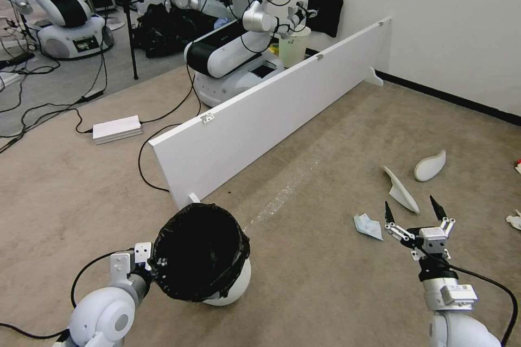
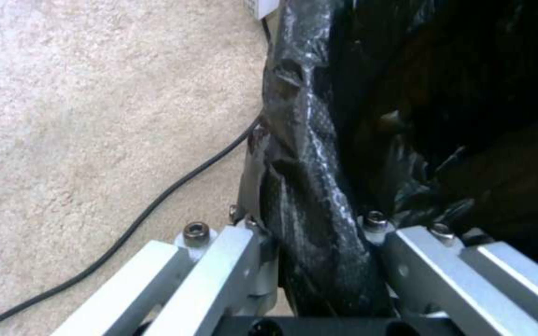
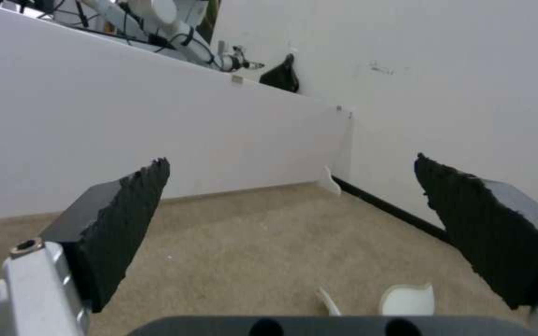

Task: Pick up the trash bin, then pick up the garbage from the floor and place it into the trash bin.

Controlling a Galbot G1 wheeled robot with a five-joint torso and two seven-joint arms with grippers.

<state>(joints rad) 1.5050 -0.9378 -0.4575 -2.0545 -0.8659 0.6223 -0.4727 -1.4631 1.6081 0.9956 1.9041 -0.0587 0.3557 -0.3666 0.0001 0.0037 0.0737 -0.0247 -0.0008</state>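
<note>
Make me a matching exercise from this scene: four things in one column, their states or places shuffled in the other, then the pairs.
Things
1. trash bin
2. right gripper
3. two slippers
4. white board

States
A. standing on edge across the carpet
B. open and empty
C. lying on the carpet ahead of the open gripper
D. rim clamped by the left gripper

Pairs: 1-D, 2-B, 3-C, 4-A

Arms: you see glossy white rounded shells, black cables trailing.
Left gripper (image 1: 147, 258): silver bars, hex screws.
Right gripper (image 1: 413, 214): silver links; black wedge-shaped, rough-faced fingertips (image 3: 123, 224).
</note>
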